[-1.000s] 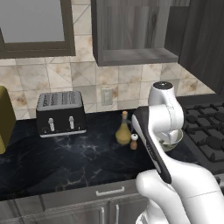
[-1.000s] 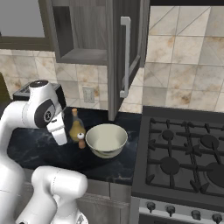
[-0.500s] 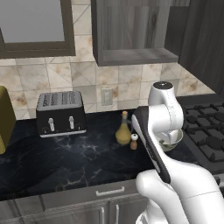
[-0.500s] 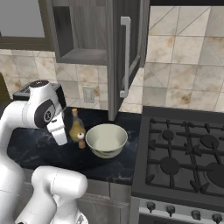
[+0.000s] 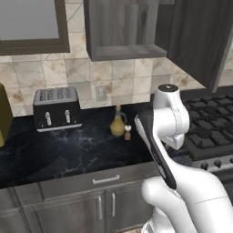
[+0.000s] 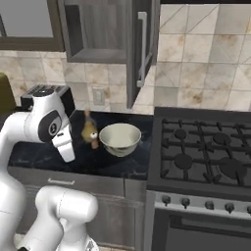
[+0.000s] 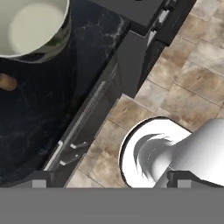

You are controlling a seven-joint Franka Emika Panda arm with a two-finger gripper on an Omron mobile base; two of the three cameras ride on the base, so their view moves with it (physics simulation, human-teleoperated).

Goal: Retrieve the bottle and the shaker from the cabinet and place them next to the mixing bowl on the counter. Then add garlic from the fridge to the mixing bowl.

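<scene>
Hand (image 7: 109, 177): the two dark finger tips (image 7: 37, 178) sit at the bottom of the hand view, spread wide apart, nothing between them. It points down past the front edge of the black marble-look desk (image 7: 52, 92), toward the tan tiled floor (image 7: 192, 57).

Up and left of the hand, well apart: round cream-white mixing bowl (image 7: 30, 26) with a greyish outside, standing on the desk. Its inside is bare. Just below the bowl in that view, at the left edge, is a small brown rounded object (image 7: 6, 82); cannot tell which item it is.

From the base views: amber-yellow glass bottle (image 5: 118, 124) with a thin neck stands upright on the desk, the small brown wooden shaker with a white top (image 5: 128, 133) just beside it. Both are just beside the mixing bowl (image 6: 119, 138), on its left in the right base view.

Dark grey wood-grain wall cabinet (image 5: 123, 32) hangs above them, door open; the visible part of its shelf is bare.

Black toaster (image 5: 56, 108) stands farther left on the desk, black gas stove (image 6: 206, 152) to the right of the bowl.
</scene>
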